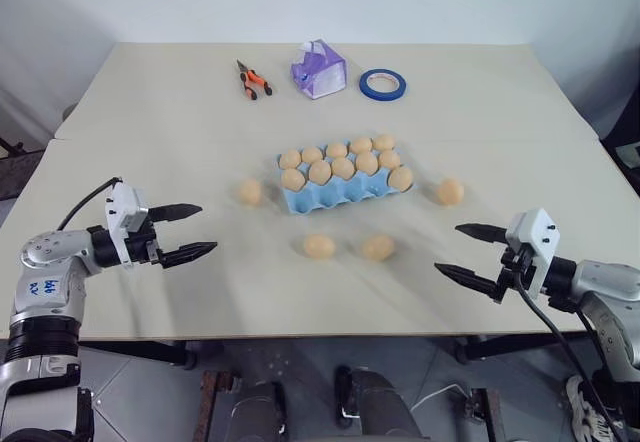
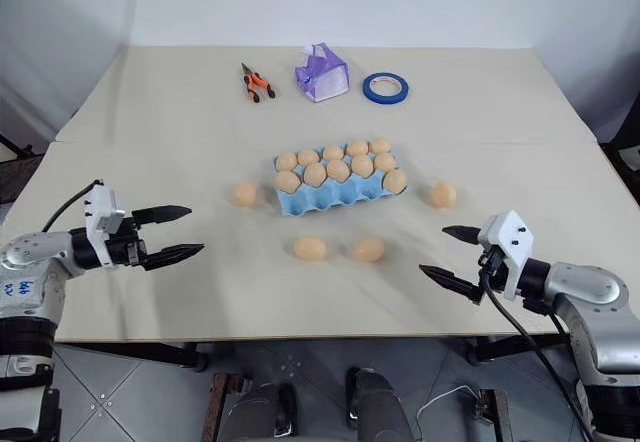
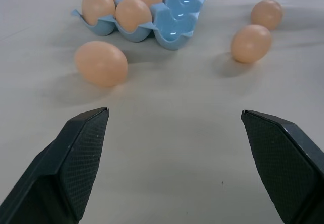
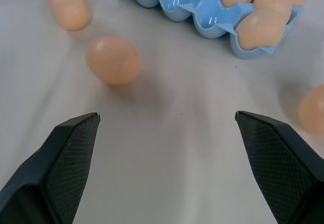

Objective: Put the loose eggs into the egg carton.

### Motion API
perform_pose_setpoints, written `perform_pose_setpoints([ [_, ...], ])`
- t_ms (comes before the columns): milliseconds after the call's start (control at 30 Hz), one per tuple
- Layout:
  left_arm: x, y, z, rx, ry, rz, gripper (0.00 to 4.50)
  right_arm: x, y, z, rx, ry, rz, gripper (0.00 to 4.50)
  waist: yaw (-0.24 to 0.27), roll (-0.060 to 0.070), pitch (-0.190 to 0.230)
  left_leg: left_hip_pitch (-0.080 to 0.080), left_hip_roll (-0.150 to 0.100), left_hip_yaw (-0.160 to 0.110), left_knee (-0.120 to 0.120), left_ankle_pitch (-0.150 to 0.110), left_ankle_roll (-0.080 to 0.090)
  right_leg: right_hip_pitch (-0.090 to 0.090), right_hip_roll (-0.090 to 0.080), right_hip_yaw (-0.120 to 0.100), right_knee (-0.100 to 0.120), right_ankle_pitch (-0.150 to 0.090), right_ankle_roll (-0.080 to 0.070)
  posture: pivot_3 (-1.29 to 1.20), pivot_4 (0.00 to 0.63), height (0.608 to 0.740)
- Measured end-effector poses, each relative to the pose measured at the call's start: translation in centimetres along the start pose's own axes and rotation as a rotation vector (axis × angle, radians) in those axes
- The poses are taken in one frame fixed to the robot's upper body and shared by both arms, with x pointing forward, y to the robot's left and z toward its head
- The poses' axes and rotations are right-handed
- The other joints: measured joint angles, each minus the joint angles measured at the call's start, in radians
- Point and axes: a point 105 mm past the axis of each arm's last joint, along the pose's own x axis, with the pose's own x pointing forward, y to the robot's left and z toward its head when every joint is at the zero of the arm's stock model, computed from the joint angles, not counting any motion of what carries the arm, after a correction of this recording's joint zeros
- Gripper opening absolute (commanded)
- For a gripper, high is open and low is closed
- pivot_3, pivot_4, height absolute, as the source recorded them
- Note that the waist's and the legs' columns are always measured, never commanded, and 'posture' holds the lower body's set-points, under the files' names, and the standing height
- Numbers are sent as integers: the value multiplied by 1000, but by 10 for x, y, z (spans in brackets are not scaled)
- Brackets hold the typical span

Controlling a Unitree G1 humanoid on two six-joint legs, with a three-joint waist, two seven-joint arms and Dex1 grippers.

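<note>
Left gripper (image 1: 194,232) fingers spread wide, nothing between them, hovering over the table (image 1: 150,132) near its front left edge, pointing toward the middle. Right gripper (image 1: 468,254) also wide open and empty, over the front right of the table, pointing inward to the left.

Four loose eggs on the table: left egg (image 1: 250,192) just beside the left end of the egg carton (image 1: 340,194), not touching as far as visible; two eggs in front of the carton, front-left egg (image 1: 319,246) and front-right egg (image 1: 378,247), near each other but apart; right egg (image 1: 450,192) off the carton's right end, a gap between them.

Light blue carton sits mid-table, slightly angled, back rows filled with eggs, front row of cups empty except for one egg at its right end.

Far side of the table: orange-handled pliers (image 1: 252,80), purple-white folded box (image 1: 318,69), blue tape roll (image 1: 383,85), in a line left to right, well apart from the carton
</note>
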Motion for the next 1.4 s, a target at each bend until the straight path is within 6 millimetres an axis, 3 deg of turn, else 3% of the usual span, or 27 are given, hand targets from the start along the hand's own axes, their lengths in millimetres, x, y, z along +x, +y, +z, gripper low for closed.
perform_pose_setpoints([
  [567,4,1,8,-9,-17,50,4479,1,-3,9,34,-44,-168,4500,0,0,0,0,0,0,0,0,0,0,0,1,0,0,0,0,150,740],
  [833,-1,-12,1,-37,-23,-9,4479,-25,9,-6,89,6,-218,4500,0,0,0,0,0,0,0,-1,-1,0,0,1,0,0,0,0,150,740],
  [1000,-3,-17,3,14,-44,-61,4479,-24,12,2,70,-6,-209,4500,-1,0,0,1,0,1,1,-1,-2,0,1,2,-1,0,0,0,150,740],
  [1133,2,-23,8,19,-108,-109,4479,-5,16,17,66,-55,-209,4500,-1,-1,0,1,0,1,1,0,-2,0,1,3,-1,0,0,0,150,740],
  [1300,6,-26,16,29,-160,-159,4479,48,41,19,117,-84,-127,4500,-1,-1,0,0,1,1,1,0,-2,0,1,3,-1,1,-1,0,150,740],
  [1400,7,-27,17,23,-164,-165,4479,69,39,22,128,-102,-131,4500,-2,-1,0,-1,0,1,1,1,2,0,1,3,-1,1,0,0,150,740],
])
